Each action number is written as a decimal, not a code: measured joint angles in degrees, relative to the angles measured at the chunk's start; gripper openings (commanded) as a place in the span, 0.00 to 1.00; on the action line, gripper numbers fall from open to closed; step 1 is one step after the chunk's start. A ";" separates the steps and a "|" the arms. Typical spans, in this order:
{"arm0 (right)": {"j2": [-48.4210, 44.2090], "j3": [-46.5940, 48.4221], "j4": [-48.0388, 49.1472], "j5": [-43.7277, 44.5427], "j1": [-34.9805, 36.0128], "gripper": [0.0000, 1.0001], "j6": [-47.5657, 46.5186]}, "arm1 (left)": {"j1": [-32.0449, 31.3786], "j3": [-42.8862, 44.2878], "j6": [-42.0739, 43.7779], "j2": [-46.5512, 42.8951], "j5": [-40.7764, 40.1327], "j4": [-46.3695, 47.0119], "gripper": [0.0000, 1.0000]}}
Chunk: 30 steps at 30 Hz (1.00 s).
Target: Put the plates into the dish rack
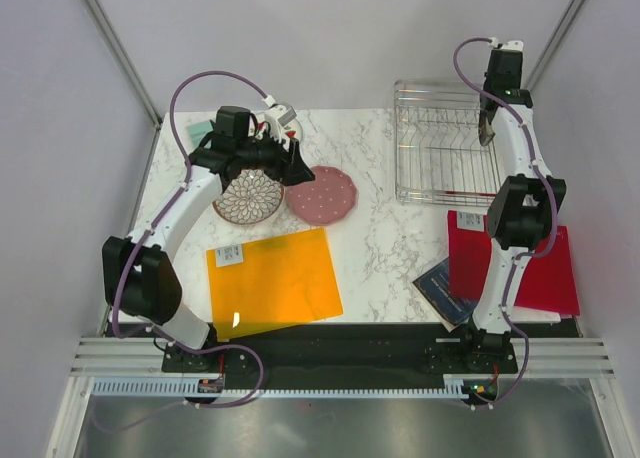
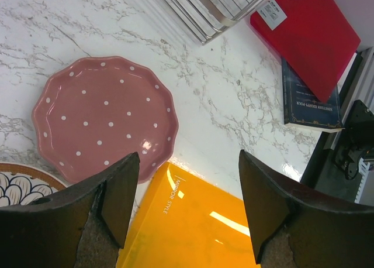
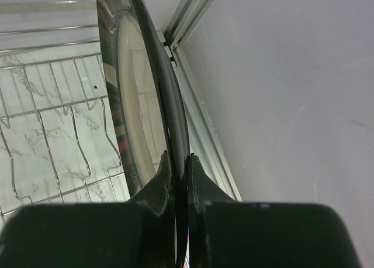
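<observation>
The dark-rimmed plate (image 3: 143,104) is pinched by its thin edge in the right gripper (image 3: 176,162), held upright over the dish rack (image 3: 52,110); it could be twisted loose if knocked against the rack going down; the left gripper (image 2: 188,162) is spread apart, empty, near the pink plate (image 2: 105,116).

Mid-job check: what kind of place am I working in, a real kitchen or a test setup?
Probably a lab test cell, not a kitchen: plain walls and aluminium frame posts enclose a marble-look table, with a metal mounting rail along its near edge.
</observation>
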 measured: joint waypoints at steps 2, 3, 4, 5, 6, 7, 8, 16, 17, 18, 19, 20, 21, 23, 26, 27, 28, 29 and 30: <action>1.51 0.39 0.04 -0.37 -0.04 0.00 -0.33 | -0.09 0.00 0.00 0.00 0.00 0.04 0.75; 2.43 0.66 0.37 -1.16 -0.04 0.00 -0.39 | -0.11 0.00 0.00 0.00 0.02 0.09 0.75; 2.99 0.85 0.50 -1.25 0.04 0.09 -0.46 | -0.15 0.00 0.00 0.02 0.02 0.09 0.75; 3.74 0.94 0.68 -1.33 0.13 0.20 -0.63 | -0.20 0.00 0.00 0.07 0.02 0.09 0.75; 4.46 0.94 0.72 -1.42 0.22 0.31 -0.81 | -0.28 0.00 0.00 0.15 0.02 0.13 0.75; 4.98 0.94 1.01 -1.64 0.24 0.48 -0.85 | -0.37 0.00 -0.02 0.33 0.02 0.13 0.75; 5.29 1.18 1.81 -1.29 0.33 0.55 -0.98 | -0.44 0.00 -0.04 0.59 0.02 0.15 0.76; 0.74 0.37 2.69 -0.90 0.39 0.83 -3.17 | -0.68 -3.19 -4.13 3.91 -5.18 3.41 0.82; -1.31 -0.76 2.71 -1.03 0.57 0.83 -3.39 | -0.55 -3.41 -4.50 4.42 -6.14 3.74 0.82; -3.91 -2.47 2.45 -1.57 0.90 0.83 -3.52 | -0.28 -3.48 -4.57 5.11 -6.84 4.09 0.81; -6.91 -4.22 1.90 -3.02 1.40 0.83 -3.69 | 0.04 -3.48 -4.59 6.05 -7.67 4.52 0.80; -9.60 -5.75 1.70 -4.48 1.92 0.83 -3.67 | 0.50 -3.43 -4.57 7.23 -8.11 5.22 0.78; -13.29 -8.33 1.31 -7.28 2.71 0.81 -3.23 | 1.05 -3.23 -4.52 8.28 -8.39 5.44 0.76; -21.03 -13.44 -0.17 -16.96 4.87 0.78 -1.64 | 2.75 -1.95 -4.48 11.74 -8.70 5.75 0.74; -30.05 -20.57 -1.11 -31.69 9.40 0.73 1.66 | 5.51 1.11 -4.35 17.29 -8.66 6.21 0.71; -31.85 -22.40 -1.44 -35.54 11.52 0.71 3.10 | 6.08 1.90 -4.11 18.62 -8.70 6.23 0.70; -32.70 -23.78 -1.77 -38.71 14.03 0.72 4.28 | 6.78 2.82 -3.78 19.98 -8.92 6.14 0.70; -32.76 -24.92 -2.03 -41.42 16.52 0.72 5.22 | 7.43 3.48 -3.56 20.83 -9.25 6.12 0.70; -32.15 -25.97 -2.10 -43.43 18.99 0.72 5.90 | 8.04 3.82 -3.30 21.29 -9.38 6.12 0.70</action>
